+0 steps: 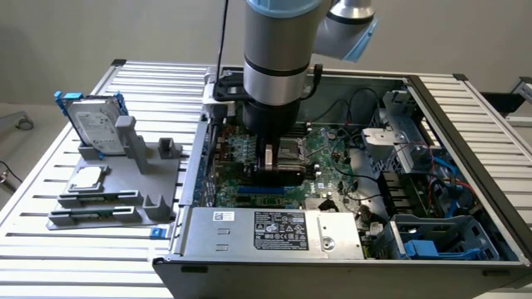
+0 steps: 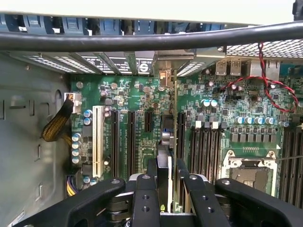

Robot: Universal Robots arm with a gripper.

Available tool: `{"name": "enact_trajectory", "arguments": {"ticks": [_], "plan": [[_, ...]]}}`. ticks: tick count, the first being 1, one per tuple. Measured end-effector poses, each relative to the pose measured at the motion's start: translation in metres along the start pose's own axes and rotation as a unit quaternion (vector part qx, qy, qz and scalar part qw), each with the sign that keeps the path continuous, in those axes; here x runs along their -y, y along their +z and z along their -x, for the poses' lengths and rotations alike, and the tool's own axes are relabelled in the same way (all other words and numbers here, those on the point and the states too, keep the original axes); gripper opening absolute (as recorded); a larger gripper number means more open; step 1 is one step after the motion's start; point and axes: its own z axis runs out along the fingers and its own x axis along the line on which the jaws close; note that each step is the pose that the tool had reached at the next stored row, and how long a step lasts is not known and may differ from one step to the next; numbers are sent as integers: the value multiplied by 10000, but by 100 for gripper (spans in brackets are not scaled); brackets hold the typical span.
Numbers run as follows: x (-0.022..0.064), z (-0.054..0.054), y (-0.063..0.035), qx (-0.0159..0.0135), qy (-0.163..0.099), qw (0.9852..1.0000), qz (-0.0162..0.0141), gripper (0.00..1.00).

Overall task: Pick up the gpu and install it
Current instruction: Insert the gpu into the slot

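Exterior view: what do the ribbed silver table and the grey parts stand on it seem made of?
Ribbed silver table: likely aluminium, satin sheen along straight, extruded-looking slats. Grey parts stand: probably plastic, matte, uniformly dull grey without glints; whether printed or moulded, cannot tell.

The arm [image 1: 270, 62] runs off the exterior view's top edge, and the jaws show in part beneath its wrist. In the wrist view the gpu [image 2: 164, 175] shows edge-on, its lower edge lost behind the jaws; whether it meets a slot I can't tell. The print on the label [image 1: 281, 225] is too small to read.
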Motion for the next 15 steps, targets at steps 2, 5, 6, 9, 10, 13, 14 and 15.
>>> {"name": "enact_trajectory", "arguments": {"ticks": [2, 5, 6, 9, 10, 13, 14, 15], "plan": [[-1, 0, 0, -2, -2, 10000, 8, 26], [0, -3, 22, 0, -21, 10000, 8, 26], [0, -10, 32, -2, -38, 10000, 9, 26], [-2, -12, 46, -3, -63, 10000, 11, 26], [-2, -13, 46, -4, -65, 10000, 13, 26], [-6, -12, 50, -2, -67, 10000, 22, 26], [-7, -12, 51, -2, -67, 10000, 26, 26], [-8, -12, 53, -2, -68, 10000, 29, 26]]}}
